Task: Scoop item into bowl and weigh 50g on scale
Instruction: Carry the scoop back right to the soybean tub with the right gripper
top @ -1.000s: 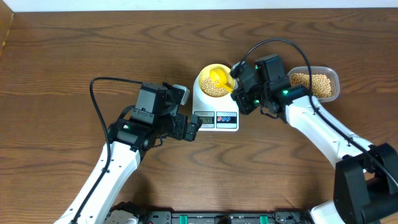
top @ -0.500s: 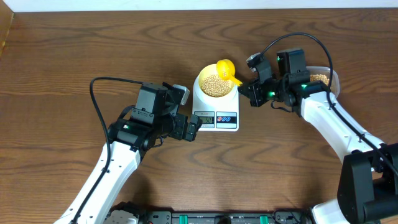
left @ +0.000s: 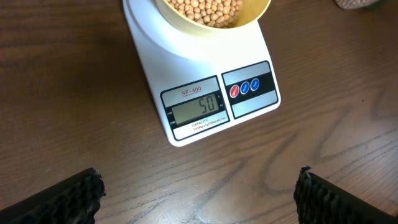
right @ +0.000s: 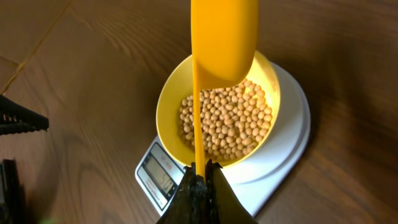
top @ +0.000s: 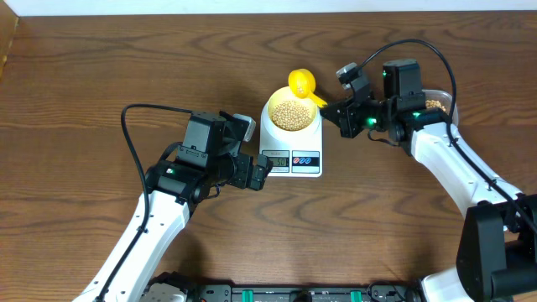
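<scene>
Right now we see the right gripper (top: 334,109), right of centre in the overhead view, clamped shut on the handle of the yellow scoop (top: 301,82). The scoop's head lies up and to the left of that pincer, over the upper rim of the bowl (top: 270,109). The bowl stands on the scale (top: 270,144) at the middle of the frame, just left of the right pincer, and holds a heap of beans (top: 292,116). In the left wrist view we read 50 on the scale's display (left: 198,106). The left gripper (top: 262,174) is spread wide with nothing between its fingers (left: 62,199). It hovers over the table (top: 101,67), just below and left of the scale's front edge. Behind the right arm, at the upper right, part of a clear tub (top: 438,105) of beans shows.
</scene>
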Controlling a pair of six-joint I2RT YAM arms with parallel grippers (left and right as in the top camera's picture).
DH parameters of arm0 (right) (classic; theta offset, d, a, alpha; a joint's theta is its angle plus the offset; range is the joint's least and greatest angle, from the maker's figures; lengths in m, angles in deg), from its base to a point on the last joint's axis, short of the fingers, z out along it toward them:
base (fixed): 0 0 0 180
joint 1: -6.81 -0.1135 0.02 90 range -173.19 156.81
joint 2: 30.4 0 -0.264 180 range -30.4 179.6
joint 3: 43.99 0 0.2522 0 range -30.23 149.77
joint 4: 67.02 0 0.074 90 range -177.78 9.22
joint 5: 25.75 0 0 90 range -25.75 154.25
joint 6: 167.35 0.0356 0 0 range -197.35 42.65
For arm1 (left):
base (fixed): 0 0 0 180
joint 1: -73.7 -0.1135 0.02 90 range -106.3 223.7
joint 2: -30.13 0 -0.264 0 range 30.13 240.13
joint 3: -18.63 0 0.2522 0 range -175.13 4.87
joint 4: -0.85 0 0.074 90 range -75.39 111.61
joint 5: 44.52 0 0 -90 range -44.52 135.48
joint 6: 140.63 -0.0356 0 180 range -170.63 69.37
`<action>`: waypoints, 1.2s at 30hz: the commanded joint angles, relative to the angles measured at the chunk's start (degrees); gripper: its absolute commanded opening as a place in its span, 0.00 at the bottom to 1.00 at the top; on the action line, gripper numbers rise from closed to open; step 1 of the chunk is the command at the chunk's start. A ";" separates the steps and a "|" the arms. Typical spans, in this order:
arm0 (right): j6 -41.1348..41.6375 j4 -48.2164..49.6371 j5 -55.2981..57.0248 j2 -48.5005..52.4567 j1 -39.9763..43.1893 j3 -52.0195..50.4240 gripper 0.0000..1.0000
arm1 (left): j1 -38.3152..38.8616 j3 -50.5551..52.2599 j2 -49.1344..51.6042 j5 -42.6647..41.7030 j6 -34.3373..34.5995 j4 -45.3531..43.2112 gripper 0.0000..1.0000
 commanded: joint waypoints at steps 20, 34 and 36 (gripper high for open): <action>7.39 -13.07 -0.33 -14.67 17.46 0.46 0.01 | 0.09 -0.09 0.17 0.57 -0.15 -0.07 1.00; 4.37 -24.98 6.12 -20.00 35.82 0.44 0.01 | 0.09 -0.09 0.17 0.57 -0.13 -0.07 1.00; 4.35 -26.80 13.03 -20.00 36.33 0.44 0.01 | 0.09 -0.09 0.17 0.57 -0.15 -0.07 1.00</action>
